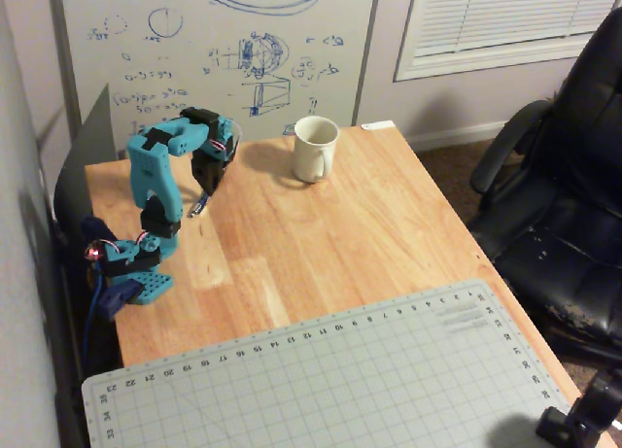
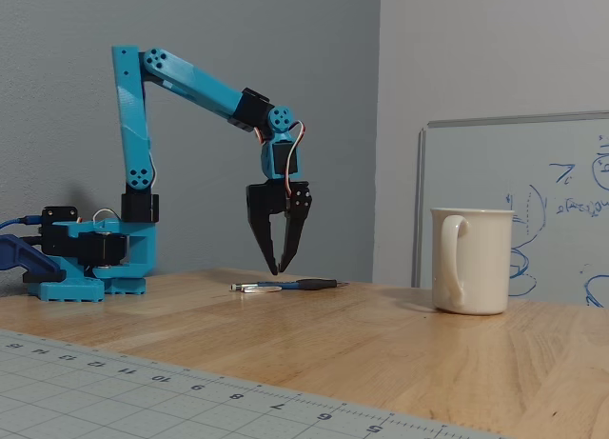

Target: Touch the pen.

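Near the far left corner of the light wooden table (image 1: 321, 244) lies the slim dark pen with a silvery tip (image 2: 285, 286), flat. Just above it hangs the black two-finger gripper (image 2: 277, 268), jaws slightly parted, holding nothing. Bare wood separates it from the white ceramic mug (image 2: 471, 260).

You're looking at a light wooden table (image 1: 321, 224) with a pale gridded cutting mat (image 1: 321, 375) over its near end in the overhead view. Behind the table a whiteboard (image 1: 214, 50) covered in blue marker sketches leans against the wall; you see its edge at the right of the fixed view too (image 2: 533, 201). To the right, a window with white blinds (image 1: 505, 20) sits above a white baseboard and brownish carpet (image 1: 452, 171). A black office chair (image 1: 559, 195) stands just beside the table's right edge. The fixed view's walls are plain grey (image 2: 238, 77).
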`<state>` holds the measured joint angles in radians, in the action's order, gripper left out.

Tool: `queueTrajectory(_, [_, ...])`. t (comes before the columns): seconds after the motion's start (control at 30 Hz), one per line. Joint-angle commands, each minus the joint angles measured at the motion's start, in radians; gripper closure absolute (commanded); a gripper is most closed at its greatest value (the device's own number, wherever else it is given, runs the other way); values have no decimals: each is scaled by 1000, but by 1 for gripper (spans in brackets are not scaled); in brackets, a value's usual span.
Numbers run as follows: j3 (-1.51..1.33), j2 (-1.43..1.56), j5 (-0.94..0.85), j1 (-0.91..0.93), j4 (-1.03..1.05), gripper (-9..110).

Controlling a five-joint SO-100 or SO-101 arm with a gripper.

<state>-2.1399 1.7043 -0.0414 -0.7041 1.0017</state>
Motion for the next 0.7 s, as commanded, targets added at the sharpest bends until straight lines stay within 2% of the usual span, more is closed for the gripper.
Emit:
queueTrajectory(0.0, [46, 12, -9, 23, -8, 101])
queueTrajectory(0.67, [43, 9, 3, 17, 5, 101])
